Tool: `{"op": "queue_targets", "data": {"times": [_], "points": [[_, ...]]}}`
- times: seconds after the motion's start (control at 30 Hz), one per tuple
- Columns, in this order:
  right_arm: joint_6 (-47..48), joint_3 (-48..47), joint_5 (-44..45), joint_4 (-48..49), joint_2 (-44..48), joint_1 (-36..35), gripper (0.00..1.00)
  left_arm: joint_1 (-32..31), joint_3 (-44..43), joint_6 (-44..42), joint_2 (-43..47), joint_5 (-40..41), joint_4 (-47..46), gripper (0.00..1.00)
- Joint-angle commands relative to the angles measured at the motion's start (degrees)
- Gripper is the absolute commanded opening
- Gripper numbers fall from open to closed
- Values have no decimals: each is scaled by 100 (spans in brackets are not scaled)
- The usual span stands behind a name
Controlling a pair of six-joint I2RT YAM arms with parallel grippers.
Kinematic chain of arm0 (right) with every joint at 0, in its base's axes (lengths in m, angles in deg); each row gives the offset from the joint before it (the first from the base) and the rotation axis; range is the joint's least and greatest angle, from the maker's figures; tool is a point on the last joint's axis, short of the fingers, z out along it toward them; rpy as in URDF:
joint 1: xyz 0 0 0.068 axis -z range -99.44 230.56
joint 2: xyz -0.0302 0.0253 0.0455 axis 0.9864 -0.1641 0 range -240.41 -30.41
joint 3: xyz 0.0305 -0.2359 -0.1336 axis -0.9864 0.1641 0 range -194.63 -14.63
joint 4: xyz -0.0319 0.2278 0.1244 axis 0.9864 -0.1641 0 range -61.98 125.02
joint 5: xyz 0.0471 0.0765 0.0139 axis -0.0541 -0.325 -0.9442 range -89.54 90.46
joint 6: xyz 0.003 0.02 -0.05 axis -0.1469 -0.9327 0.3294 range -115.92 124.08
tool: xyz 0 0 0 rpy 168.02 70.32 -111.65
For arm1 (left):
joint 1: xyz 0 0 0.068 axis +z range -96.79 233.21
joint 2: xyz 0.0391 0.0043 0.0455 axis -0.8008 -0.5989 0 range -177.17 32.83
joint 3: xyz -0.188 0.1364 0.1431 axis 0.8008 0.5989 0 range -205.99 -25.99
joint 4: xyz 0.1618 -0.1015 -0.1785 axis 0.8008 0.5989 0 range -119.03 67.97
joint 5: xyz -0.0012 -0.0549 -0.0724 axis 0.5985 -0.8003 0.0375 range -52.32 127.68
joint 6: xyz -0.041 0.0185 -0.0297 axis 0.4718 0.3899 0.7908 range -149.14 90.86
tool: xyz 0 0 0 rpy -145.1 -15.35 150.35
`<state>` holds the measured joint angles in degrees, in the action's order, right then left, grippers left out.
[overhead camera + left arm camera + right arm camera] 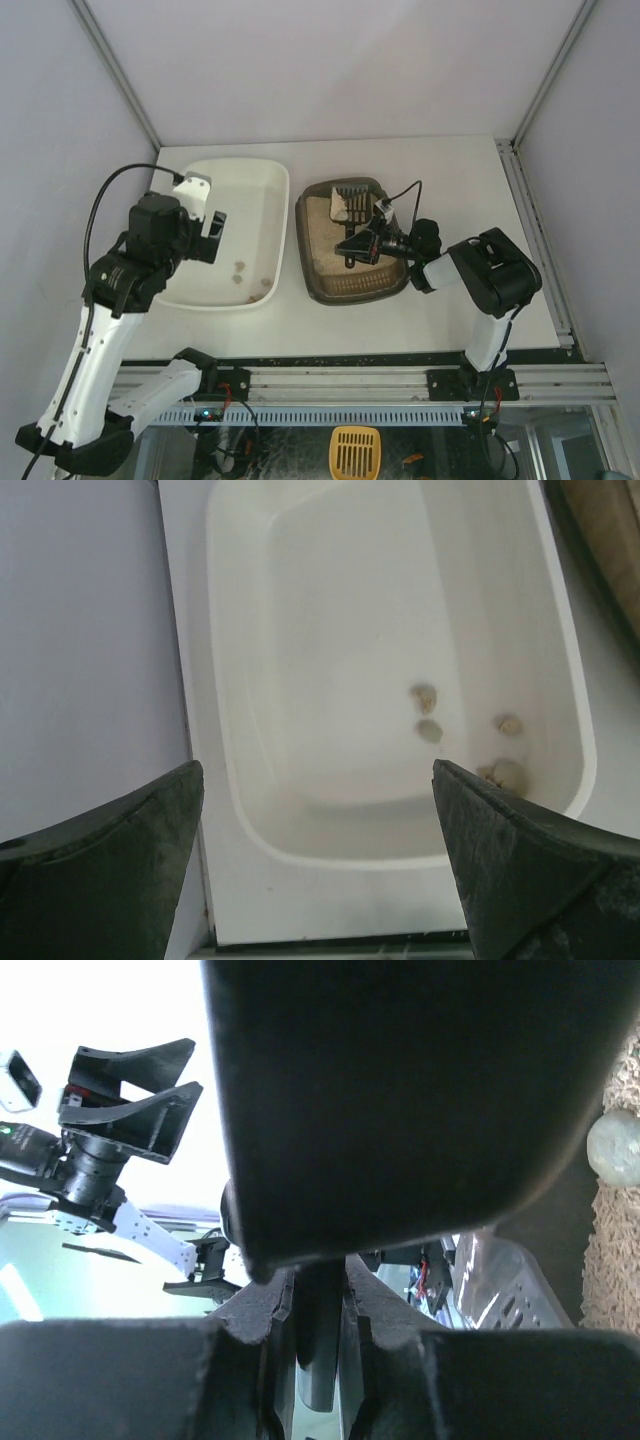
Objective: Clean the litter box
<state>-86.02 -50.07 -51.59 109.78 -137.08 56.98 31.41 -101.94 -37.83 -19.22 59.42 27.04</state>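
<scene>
Holding scoop over litter box: right pincer clenched, left pincer released

Right pincer: clenched on the dark handle of a slotted scoop, which reaches ahead of its fingers.
Litter box: directly beneath this pincer; dark rim, beige sandy litter inside.
Pale round lump: on the litter, right of the pincer in its wrist view.
Left pincer: released, jaws wide, nothing between them.
White tray: below and ahead of the left pincer. Several small clumps lie inside, ahead of its right finger.
</scene>
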Motion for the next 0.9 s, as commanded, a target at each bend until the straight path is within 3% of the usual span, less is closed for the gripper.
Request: {"op": "queue_targets", "data": {"times": [0.0, 0.07, 0.17, 0.27, 0.37, 0.53, 0.63, 0.77, 0.87], "points": [[215, 228, -217, 215, 562, 130, 0, 336, 343, -246, 475, -557, 165, 100], [574, 316, -304, -284, 711, 65, 0, 494, 450, -244, 499, -748, 222, 100], [364, 761, -20, 260, 662, 194, 0, 648, 602, -294, 610, -1189, 274, 100], [261, 753, -77, 533, 503, -187, 0, 821, 700, -277, 644, -1487, 313, 100], [11, 1155, 212, 993, 469, 172, 0, 882, 730, -263, 656, -1532, 325, 100], [571, 981, 154, 22, 633, -216, 0, 885, 759, -252, 627, -1481, 302, 100], [170, 1248, 445, 728, 587, 224, 0, 887, 875, -209, 607, -1531, 256, 100], [882, 852, 375, -554, 876, -380, 0, 885, 957, -171, 596, -1489, 232, 100], [421, 1125, 471, 113, 793, 358, 0, 886, 976, -164, 587, -1508, 188, 100]]}}
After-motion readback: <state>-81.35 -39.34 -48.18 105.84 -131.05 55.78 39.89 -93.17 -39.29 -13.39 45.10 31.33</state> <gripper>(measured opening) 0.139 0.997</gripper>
